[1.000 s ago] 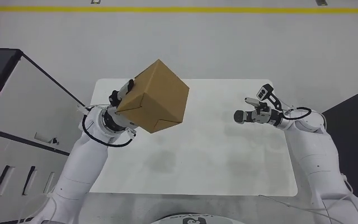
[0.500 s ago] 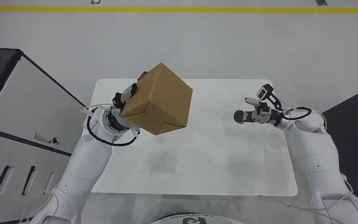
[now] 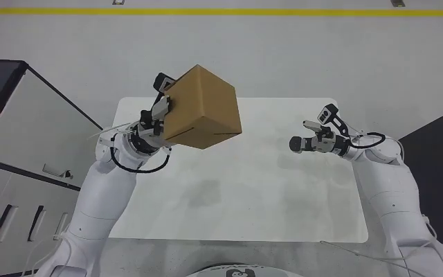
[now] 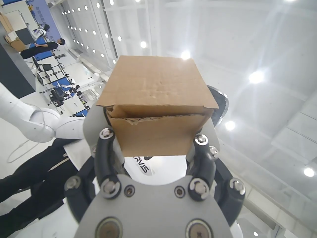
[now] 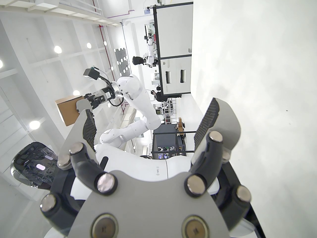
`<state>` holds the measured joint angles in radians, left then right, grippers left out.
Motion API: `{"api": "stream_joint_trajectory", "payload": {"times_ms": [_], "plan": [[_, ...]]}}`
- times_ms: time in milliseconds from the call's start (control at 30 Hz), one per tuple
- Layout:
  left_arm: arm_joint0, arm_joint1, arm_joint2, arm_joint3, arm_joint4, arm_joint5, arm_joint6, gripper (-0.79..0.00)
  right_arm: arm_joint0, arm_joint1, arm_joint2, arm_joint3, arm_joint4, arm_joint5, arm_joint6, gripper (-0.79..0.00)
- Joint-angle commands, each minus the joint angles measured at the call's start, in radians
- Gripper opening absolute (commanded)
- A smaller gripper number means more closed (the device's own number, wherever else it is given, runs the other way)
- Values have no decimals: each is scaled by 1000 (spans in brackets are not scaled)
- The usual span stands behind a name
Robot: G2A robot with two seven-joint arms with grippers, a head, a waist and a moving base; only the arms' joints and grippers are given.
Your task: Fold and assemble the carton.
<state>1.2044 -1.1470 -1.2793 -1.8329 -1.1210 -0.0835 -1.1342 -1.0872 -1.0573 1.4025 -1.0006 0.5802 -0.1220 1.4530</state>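
Now, carton up in the air on my left arm, right arm standing by.

Under everything I have the white tabletop point(image 3: 277, 201). Above its far left corner the brown carton point(image 3: 204, 107) hangs clear of the surface, tilted, its visible faces shut and a flap seam showing on the near side. I judge it is lifted so the closed flaps can be checked or turned toward the other arm. My left gripper point(image 4: 153, 134) is clamped across the carton's body, one finger on each of two opposite sides. My right gripper point(image 5: 151, 115) sits over the right side of the tabletop, well apart from the carton, jaws spread wide and holding nothing, likely placed to press a flap.
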Motion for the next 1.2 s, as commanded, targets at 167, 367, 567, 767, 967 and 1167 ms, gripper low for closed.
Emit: {"api": "stream_joint_trajectory", "payload": {"times_ms": [167, 367, 567, 767, 967, 1167], "plan": [[-50, 4, -46, 1, 306, -224, -23, -785, 0, 0, 0, 0, 0, 0, 0, 0], [-93, 11, -70, 9, 580, -377, -37, -785, 0, 0, 0, 0, 0, 0, 0, 0], [-97, 13, -77, -1, 652, -415, -19, -785, 0, 0, 0, 0, 0, 0, 0, 0], [-116, 19, -109, -18, 845, -508, -29, -785, 0, 0, 0, 0, 0, 0, 0, 0], [-118, 17, -141, -33, 1150, -746, 143, -785, 0, 0, 0, 0, 0, 0, 0, 0], [-127, 17, -144, -48, 1464, -925, 323, -785, 0, 0, 0, 0, 0, 0, 0, 0]]}}
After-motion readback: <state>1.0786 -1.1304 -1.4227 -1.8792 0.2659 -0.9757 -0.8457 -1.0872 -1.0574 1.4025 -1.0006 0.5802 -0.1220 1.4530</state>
